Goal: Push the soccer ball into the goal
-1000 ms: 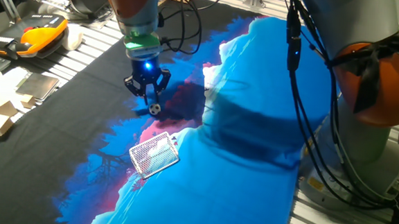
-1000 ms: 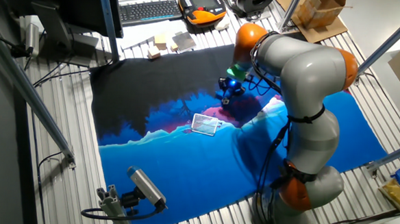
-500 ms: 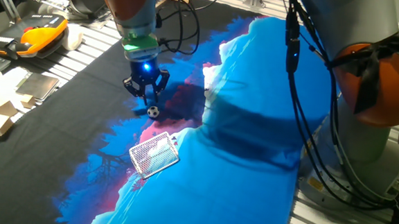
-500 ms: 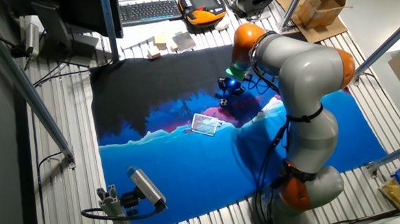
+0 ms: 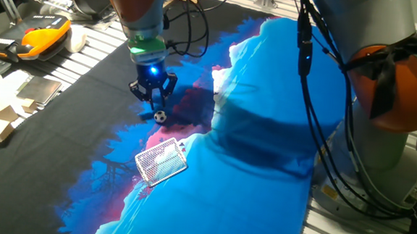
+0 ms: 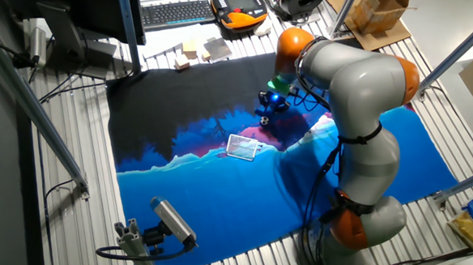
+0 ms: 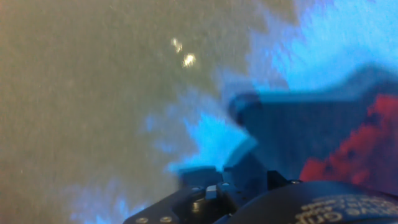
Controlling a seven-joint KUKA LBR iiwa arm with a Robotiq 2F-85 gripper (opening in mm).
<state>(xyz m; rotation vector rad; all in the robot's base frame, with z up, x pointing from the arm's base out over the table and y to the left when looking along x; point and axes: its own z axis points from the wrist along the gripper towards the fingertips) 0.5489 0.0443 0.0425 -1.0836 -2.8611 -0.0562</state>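
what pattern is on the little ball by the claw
White with black patches, a soccer ball pattern; it shows best in the fixed view nearer the claw.

Grey-and-orange arm, black cables, green ring

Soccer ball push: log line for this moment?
gripper low beside soccer ball | ball on cloth, short of goal | not scored

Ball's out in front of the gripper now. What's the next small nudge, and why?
Probably a short push toward the goal. The soccer ball lies on the cloth just past the gripper, between it and the goal, with a gap of bare cloth before the goal, so it is not in yet.
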